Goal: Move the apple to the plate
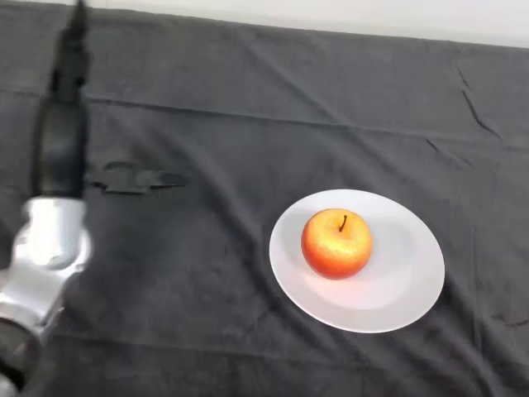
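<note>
A red and orange apple (336, 243) stands upright, stem up, on a white round plate (405, 281) at the right centre of the table. My left hand (60, 141) is black and raised at the far left, well apart from the plate and the apple. Its fingers (73, 41) point straight up toward the top edge of the view and hold nothing. The silver-grey forearm (45, 256) comes in from the lower left.
A dark wrinkled cloth (207, 107) covers the whole table. A dark part of the hand shows against the cloth left of the plate. A pale wall strip (331, 12) runs along the far edge.
</note>
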